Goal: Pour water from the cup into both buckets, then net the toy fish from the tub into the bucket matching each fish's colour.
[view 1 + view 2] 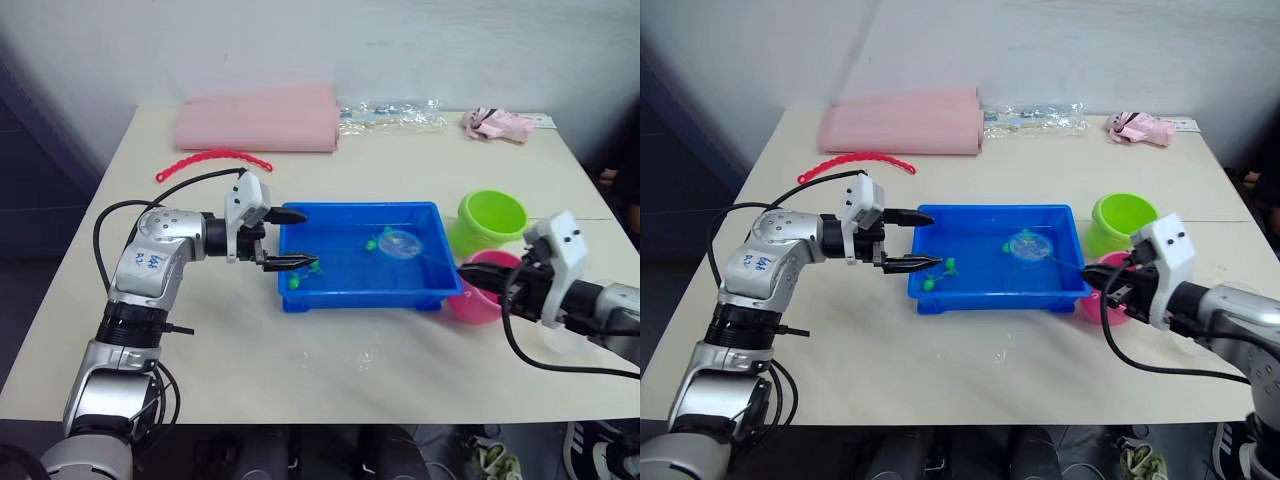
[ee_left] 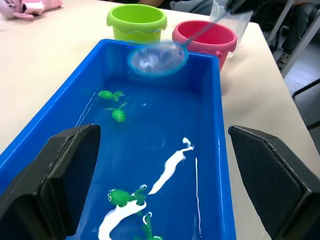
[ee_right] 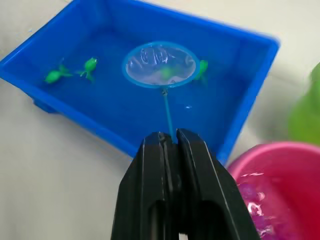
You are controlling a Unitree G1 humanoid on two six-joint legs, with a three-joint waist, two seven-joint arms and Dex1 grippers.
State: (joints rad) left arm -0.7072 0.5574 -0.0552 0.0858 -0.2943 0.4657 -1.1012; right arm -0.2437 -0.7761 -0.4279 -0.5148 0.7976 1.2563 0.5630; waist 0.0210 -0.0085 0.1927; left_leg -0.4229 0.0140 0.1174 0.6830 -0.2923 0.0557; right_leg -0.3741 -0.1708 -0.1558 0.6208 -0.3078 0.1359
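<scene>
Right gripper [image 3: 169,142]: fingers pressed together on the thin handle of the net [image 3: 160,65], its hoop held over green toy fish [image 3: 90,65] in the tub [image 1: 430,290].
Left gripper [image 1: 295,240]: fingers spread wide, empty, held level well above the tub's left end.
Buckets: the green bucket [image 1: 492,220] and the pink bucket [image 3: 280,185] stand just beside the tub's right end.

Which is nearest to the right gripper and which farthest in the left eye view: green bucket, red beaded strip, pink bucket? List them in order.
From the right gripper:
1. Pink bucket, right beside it, by the tub's right end.
2. Green bucket, just behind the pink one.
3. Red beaded strip, far across the table on the left.
</scene>
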